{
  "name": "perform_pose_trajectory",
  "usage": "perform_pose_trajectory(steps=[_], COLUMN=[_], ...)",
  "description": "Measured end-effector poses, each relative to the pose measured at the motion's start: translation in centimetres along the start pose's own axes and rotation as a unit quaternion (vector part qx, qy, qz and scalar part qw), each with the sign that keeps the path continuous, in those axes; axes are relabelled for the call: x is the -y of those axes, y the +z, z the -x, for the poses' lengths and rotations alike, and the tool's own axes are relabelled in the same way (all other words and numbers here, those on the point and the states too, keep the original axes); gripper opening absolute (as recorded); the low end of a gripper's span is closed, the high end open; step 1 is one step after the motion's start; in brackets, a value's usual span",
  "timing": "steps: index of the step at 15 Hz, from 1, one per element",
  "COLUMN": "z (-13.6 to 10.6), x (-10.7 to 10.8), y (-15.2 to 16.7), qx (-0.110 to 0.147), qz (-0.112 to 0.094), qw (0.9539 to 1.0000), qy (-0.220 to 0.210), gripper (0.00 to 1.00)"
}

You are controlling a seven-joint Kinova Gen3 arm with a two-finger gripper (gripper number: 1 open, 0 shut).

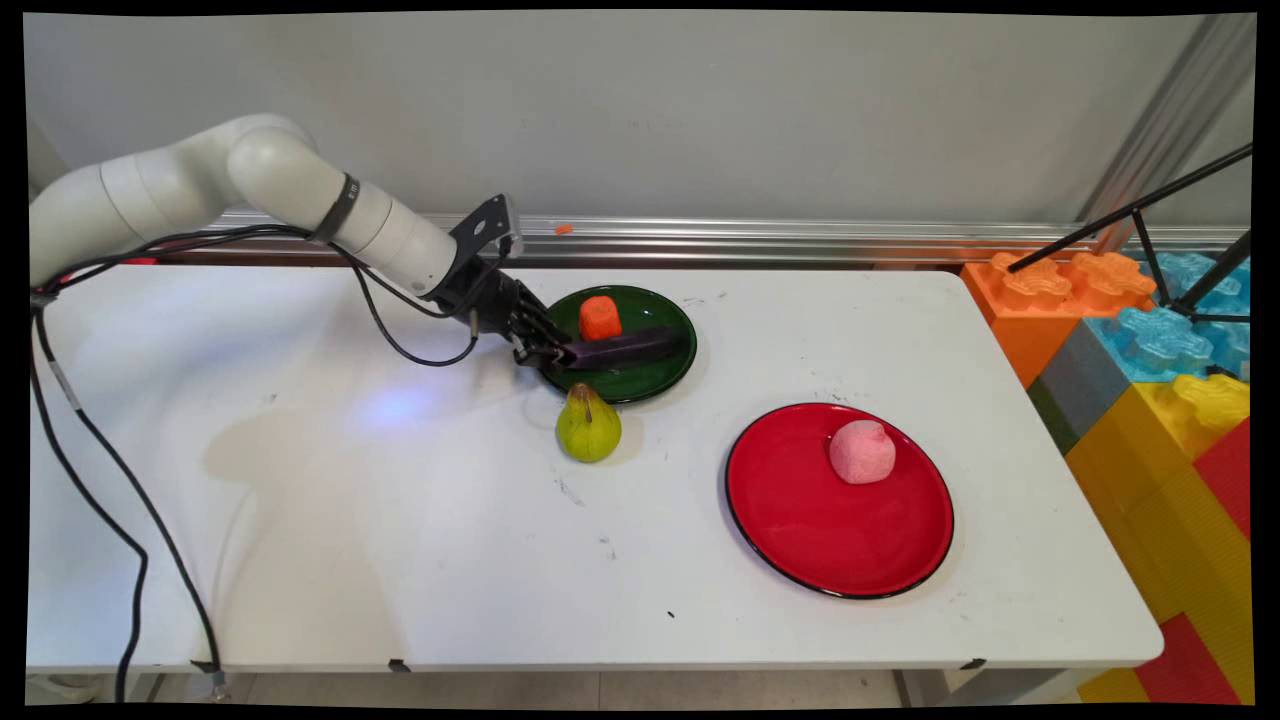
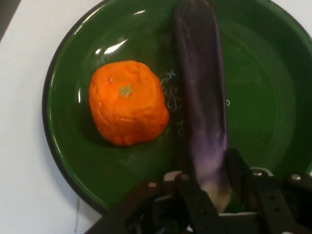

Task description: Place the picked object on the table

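The purple eggplant lies lengthwise across the green plate, its pale stem end at the plate's left rim, where the black gripper has its two fingers clamped on either side of it. In the hand view the eggplant runs straight up from between the fingers toward the plate's far edge. Just beside it on the same plate sits an orange fruit, close to the eggplant's side but seemingly not pressed against it. The arm reaches in low from the upper left, with black cables trailing down over the white table. A yellow-green pear stands on the table just in front of the green plate, near its rim. Well apart to the right, a red plate carries a pink fruit near its far side. Large coloured building blocks are stacked off the table's right end.
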Motion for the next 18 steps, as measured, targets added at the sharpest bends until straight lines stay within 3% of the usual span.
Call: perform_pose_trajectory(steps=[7, 18], z=[-0.6, -6.0], x=[-0.4, -0.3], y=[-0.3, -4.6], qx=[0.001, -0.041], qz=[0.003, 0.02], qw=[1.0, 0.9987], qy=[0.001, 0.022], gripper=[0.0, 0.0])
